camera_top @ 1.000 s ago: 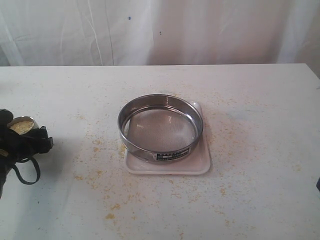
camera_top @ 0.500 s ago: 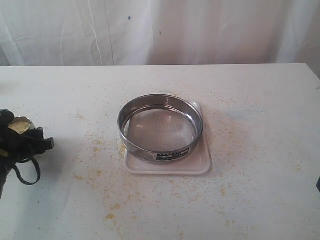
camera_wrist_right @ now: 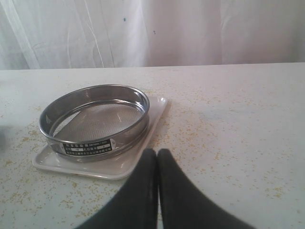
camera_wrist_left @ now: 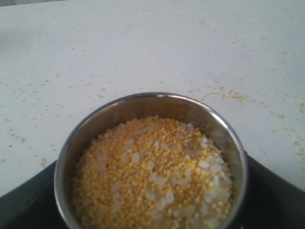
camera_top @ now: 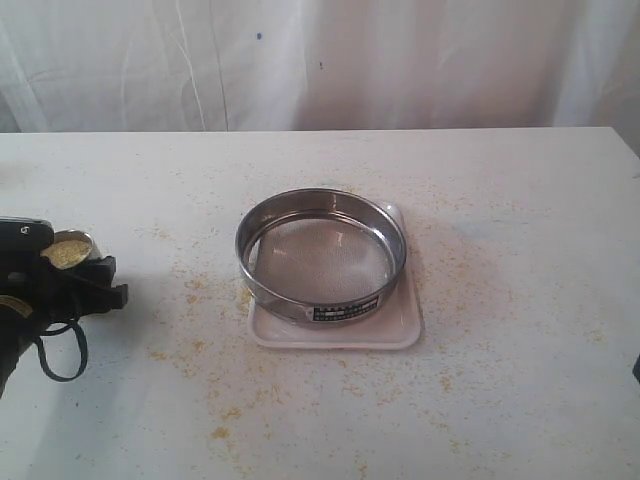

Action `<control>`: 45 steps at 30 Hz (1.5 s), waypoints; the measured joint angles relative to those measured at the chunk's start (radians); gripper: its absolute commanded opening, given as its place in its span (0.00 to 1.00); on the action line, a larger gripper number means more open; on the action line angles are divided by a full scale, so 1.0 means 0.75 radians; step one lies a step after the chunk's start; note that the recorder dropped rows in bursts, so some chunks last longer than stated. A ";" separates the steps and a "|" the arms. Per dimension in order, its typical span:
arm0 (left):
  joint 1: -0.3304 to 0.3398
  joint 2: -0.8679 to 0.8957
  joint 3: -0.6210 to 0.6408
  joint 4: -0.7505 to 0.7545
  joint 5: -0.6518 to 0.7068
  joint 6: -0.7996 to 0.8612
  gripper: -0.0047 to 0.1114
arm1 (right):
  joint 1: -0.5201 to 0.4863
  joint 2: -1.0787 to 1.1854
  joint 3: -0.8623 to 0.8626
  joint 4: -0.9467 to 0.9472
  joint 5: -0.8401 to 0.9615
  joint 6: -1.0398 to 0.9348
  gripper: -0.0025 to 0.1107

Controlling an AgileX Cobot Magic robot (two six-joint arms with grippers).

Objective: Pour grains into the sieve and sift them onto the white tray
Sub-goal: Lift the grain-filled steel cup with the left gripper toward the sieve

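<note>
Jaws of the left gripper (camera_top: 90, 275) are clamped on a small steel cup (camera_top: 70, 243), dark fingers showing on either side of it in the left wrist view. Cup upright, at the far left of the worktop (camera_top: 520, 200), well apart from the sieve (camera_top: 320, 258). Can't tell whether the cup base touches the worktop or is lifted.

Grains (camera_wrist_left: 152, 176) fill the cup (camera_wrist_left: 143, 98) most of the way up: fine yellow meal with paler, whitish, longer bits mixed through. From the exterior view they show only as a yellow patch (camera_top: 66, 252) inside the rim.

Right gripper (camera_wrist_right: 156, 155): jaws pressed together, nothing between them, black fingers (camera_wrist_right: 138, 191) meeting tip to tip. It hangs at the far right of the worktop, well away from the tray, pointing forward past the sieve (camera_wrist_right: 93, 119). Only a dark sliver at the right edge of the exterior view, not clear enough to say more.

Sieve: round steel ring, mesh bottom, sitting on the white tray (camera_top: 400, 325) around mid-worktop, toward the tray's back-left side so that more bare tray shows at front and right. Dark label (camera_top: 345, 311) on the wall faces the camera. Tray (camera_wrist_right: 119, 167) flat on the worktop.

Loose yellow specks (camera_top: 220, 432) scattered over the worktop, thickest left of and in front of the tray. White curtain (camera_top: 400, 60) behind.
</note>
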 measured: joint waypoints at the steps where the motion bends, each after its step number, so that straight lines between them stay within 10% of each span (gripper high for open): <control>1: 0.000 0.000 0.000 0.023 0.000 0.000 0.04 | 0.000 0.000 0.000 0.000 0.000 0.000 0.02; 45: -0.153 -0.086 -0.230 0.427 0.493 -0.133 0.04 | 0.000 0.000 0.000 0.000 0.000 -0.002 0.02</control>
